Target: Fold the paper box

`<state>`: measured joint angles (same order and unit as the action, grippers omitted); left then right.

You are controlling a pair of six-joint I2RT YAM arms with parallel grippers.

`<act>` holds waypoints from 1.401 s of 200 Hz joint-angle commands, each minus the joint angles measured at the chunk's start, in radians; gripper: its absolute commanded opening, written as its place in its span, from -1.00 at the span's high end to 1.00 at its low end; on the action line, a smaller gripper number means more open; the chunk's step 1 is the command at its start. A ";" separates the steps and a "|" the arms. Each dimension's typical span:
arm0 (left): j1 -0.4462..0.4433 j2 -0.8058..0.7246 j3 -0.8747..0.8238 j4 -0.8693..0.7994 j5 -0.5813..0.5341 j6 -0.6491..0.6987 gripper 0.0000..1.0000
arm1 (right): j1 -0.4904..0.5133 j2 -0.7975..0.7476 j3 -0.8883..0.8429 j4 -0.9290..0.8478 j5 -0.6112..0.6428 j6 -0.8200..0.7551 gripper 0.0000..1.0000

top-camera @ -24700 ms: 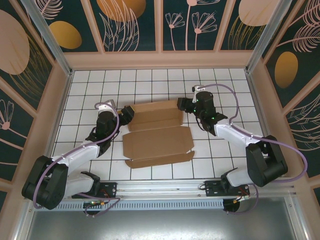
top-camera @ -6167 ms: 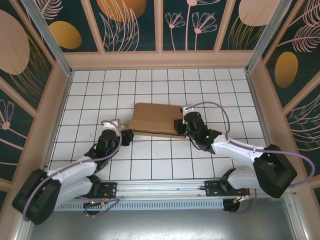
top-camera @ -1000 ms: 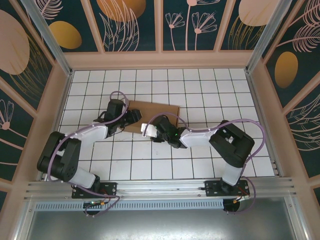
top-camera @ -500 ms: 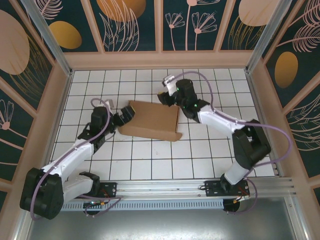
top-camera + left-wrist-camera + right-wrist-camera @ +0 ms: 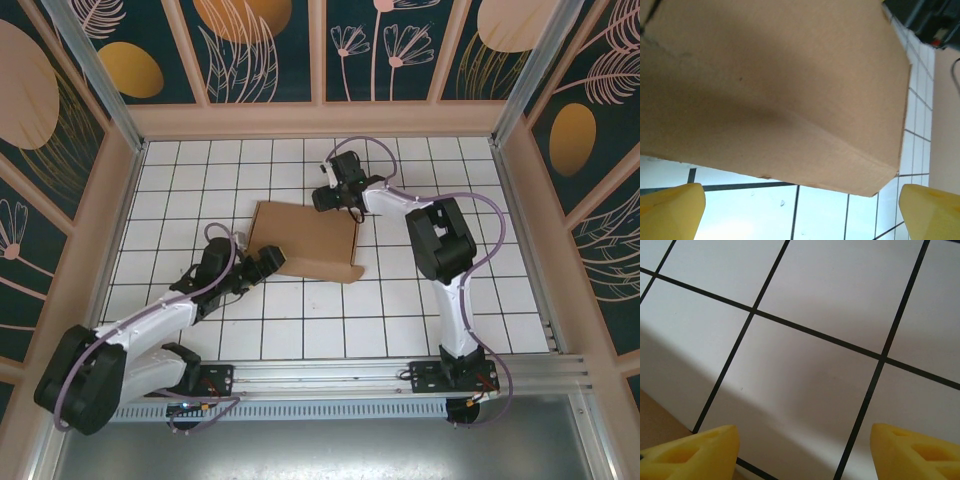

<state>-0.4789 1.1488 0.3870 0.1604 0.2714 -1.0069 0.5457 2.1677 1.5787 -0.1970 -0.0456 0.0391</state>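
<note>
The paper box [image 5: 305,238] is plain brown cardboard on every face that I can see, and the only pattern around me is on the wall panels [image 5: 265,45]: pale leaves and orange ovals painted on dark teal. The table [image 5: 420,300] is white, with a grid of thin dark lines, and a metal rail [image 5: 320,375] runs along its near edge. A purple cable [image 5: 490,215] loops beside my right arm. The box lies near the middle of the table, folded over into one flat, slightly slanted rectangle, and a small tab [image 5: 351,272] sticks out at its near right corner. My left pincer [image 5: 268,262] is at the near left edge of the box; I cannot tell if it touches the cardboard. In the left wrist view its yellow fingertips [image 5: 670,210] stand wide apart with only table between them, and the box [image 5: 770,90] is just ahead, with a soft crease across its panel and a shadow under its edge. My right pincer [image 5: 323,197] is just beyond the far edge of the box, near the right corner. It is also spread wide over bare tiles [image 5: 805,365] and grips nothing, and a thin piece of brown cardboard [image 5: 652,437] shows beside its left finger.
</note>
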 commanded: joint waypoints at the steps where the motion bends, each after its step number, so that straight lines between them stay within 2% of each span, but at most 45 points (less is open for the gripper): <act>1: -0.002 0.111 0.021 0.025 0.061 -0.026 -0.98 | 0.007 -0.026 -0.057 -0.051 0.018 0.040 -0.40; 45: -0.002 0.255 0.094 0.059 0.006 -0.014 -0.98 | 0.008 -0.144 -0.266 -0.002 0.020 0.110 -0.40; 89: -0.001 0.338 0.207 0.016 -0.073 0.027 -0.98 | 0.019 -0.321 -0.467 0.028 -0.017 0.187 -0.40; 116: 0.000 0.363 0.252 0.006 -0.081 0.054 -0.98 | 0.036 -0.442 -0.592 0.064 -0.128 0.233 -0.40; 131: 0.000 0.370 0.265 -0.007 -0.079 0.065 -0.98 | 0.035 -0.476 -0.617 0.052 -0.184 0.234 -0.40; 171: 0.008 0.341 0.250 0.046 -0.055 0.077 -0.97 | 0.019 -0.538 -0.632 0.027 -0.163 0.211 -0.42; 202: 0.010 0.368 0.259 0.064 -0.026 0.076 -0.97 | 0.007 -0.511 -0.612 0.051 -0.319 0.216 -0.44; 232: 0.010 0.377 0.247 0.093 -0.006 0.063 -0.98 | 0.007 -0.438 -0.611 0.074 -0.323 0.239 -0.27; 236: 0.011 0.380 0.245 0.095 -0.001 0.063 -0.98 | -0.027 -0.435 -0.618 0.088 -0.331 0.250 -0.23; 280: 0.010 0.401 0.195 0.181 0.065 0.031 -0.98 | -0.142 -0.391 -0.708 0.248 -0.534 0.377 0.20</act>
<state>-0.4698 1.5272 0.6136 0.2543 0.2779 -0.9562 0.4438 1.7294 0.9237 -0.0288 -0.4664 0.3332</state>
